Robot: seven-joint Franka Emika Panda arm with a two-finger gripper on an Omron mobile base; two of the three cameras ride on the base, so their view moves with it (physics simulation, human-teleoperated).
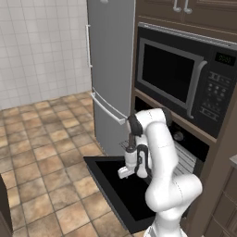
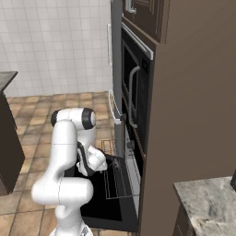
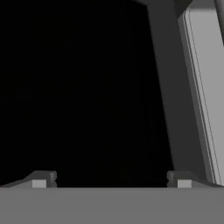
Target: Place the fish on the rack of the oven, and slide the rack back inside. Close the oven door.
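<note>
The oven (image 1: 199,147) sits below the microwave, and its black oven door (image 1: 111,185) is dropped flat open over the floor. The silver wire rack (image 2: 115,180) sticks out of the cavity over the door; its bars also show behind my arm (image 1: 187,159). My gripper (image 1: 124,172) hangs low over the open door, pointing down at it. In the hand view the gripper (image 3: 111,181) is open, its fingertips (image 3: 41,179) stand wide apart with nothing between them, and only the dark door glass lies beyond. The fish is on the wire rack.
A black microwave (image 1: 178,76) with a vertical handle is built in above the oven. A tall grey fridge (image 1: 111,69) stands just left of the oven. A stone counter (image 2: 207,198) lies at the right and a dark cabinet (image 2: 8,143) at the left. Tiled floor (image 1: 41,139) stretches leftwards.
</note>
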